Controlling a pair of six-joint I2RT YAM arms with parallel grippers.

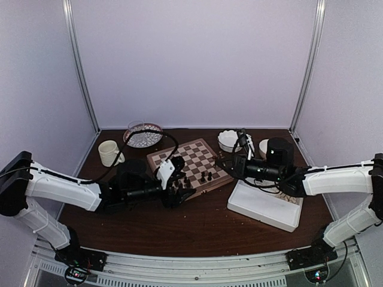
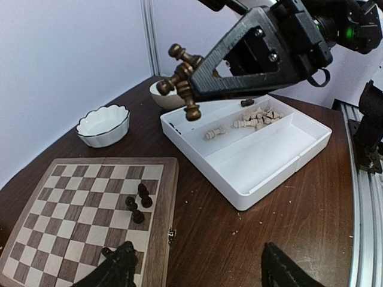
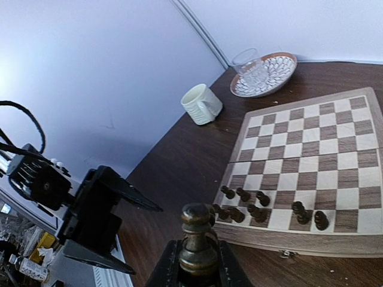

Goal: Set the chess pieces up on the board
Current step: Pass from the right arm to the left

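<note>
Probably light, rigid and slick, the dark chess piece, pinched low on its body by the right tool, hangs beside the board, likely to twist if gripped loosely, while the left tool stands spread.

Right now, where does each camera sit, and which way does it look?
Top: fixed above and behind the arms, looking down at the table; left arm and right arm show.
Left wrist: on the left arm, facing over the board toward the white tray; own open fingers below.
Right wrist: on the right arm, facing over the board toward the mug; own fingers clamp a dark piece.
Shared: both wrist views see the board.
</note>
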